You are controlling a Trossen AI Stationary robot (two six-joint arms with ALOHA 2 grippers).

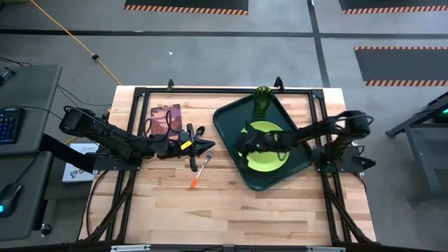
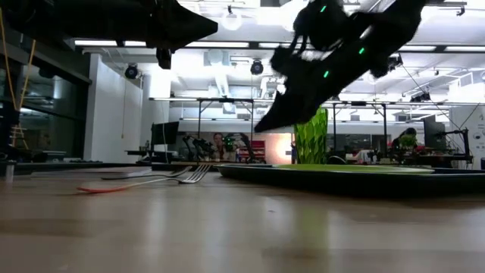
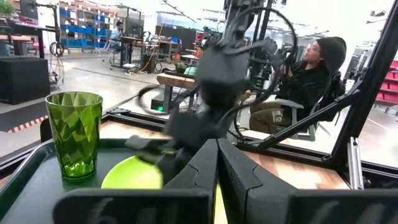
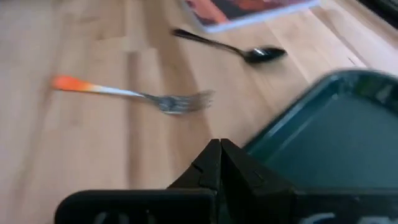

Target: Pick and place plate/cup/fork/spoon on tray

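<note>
Showing spoon (image 4: 258,53) beside fork (image 4: 149,97): right wrist, high and low views

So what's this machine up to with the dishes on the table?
It is gathering tableware onto the dark-green tray. The lime-green plate and the green cup are already on it. The fork and the dark spoon lie on the wooden table beside the tray, near a small maroon book. The right gripper is shut and empty over the tray; the left gripper is shut, holding nothing, above the cutlery.
</note>
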